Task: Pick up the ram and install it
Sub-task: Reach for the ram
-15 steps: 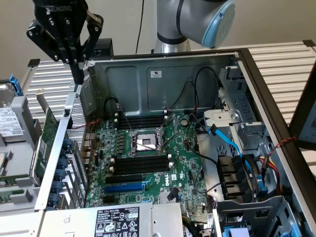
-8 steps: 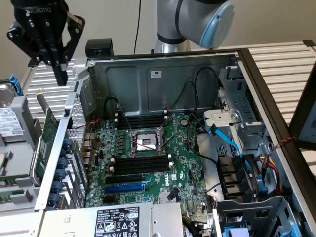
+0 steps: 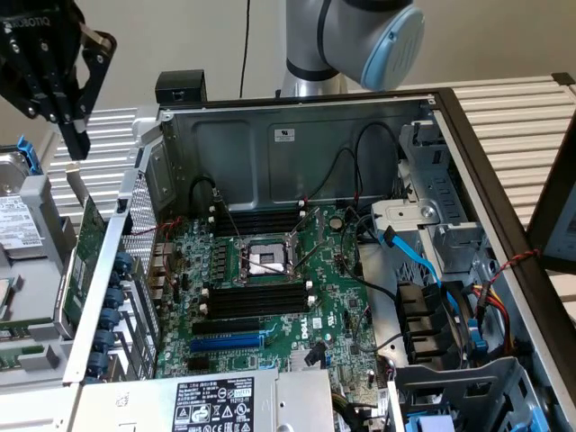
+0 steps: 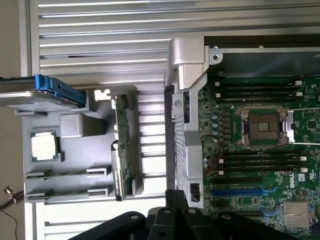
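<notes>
Standing on edge in a grey plastic tray [image 4: 80, 157] at the near left, outside the open grey metal computer case [image 3: 270, 144], the ram [image 3: 27, 320] appears as a thin green stick. I judge it light, stiff and fragile, best held by its long edges and not by the chips. The black gripper [image 3: 74, 135] hangs above the tray's far end; whether its jaws are open I cannot tell. "DELL" is readable on the green motherboard [image 3: 342, 306], "ROBOTIQ" on the gripper.

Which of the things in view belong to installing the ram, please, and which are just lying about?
For the job: ram, memory slots, pincer.
Lying about: expansion card, processor, hard drive.
</notes>
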`<move>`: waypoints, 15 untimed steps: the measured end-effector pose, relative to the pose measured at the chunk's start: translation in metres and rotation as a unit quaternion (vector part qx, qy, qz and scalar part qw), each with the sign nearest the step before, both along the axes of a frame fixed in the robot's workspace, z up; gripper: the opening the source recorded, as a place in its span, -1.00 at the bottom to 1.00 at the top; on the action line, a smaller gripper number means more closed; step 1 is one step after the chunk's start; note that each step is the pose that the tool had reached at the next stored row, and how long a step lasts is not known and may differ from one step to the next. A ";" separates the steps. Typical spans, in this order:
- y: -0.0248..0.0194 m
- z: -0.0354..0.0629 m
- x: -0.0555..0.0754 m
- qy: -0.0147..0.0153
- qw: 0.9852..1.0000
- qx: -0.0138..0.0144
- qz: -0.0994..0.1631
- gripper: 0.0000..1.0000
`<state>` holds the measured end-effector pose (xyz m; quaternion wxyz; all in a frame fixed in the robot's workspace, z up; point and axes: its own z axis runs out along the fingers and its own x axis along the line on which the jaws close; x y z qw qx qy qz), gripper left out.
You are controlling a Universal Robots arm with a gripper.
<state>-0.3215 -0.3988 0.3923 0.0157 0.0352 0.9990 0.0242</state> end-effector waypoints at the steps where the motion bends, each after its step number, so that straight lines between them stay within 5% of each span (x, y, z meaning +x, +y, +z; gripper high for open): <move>1: 0.0000 0.0000 -0.005 0.000 1.000 0.000 0.000 -0.80; 15: 0.0000 -0.0014 -0.069 -0.001 1.000 0.000 0.000 -0.80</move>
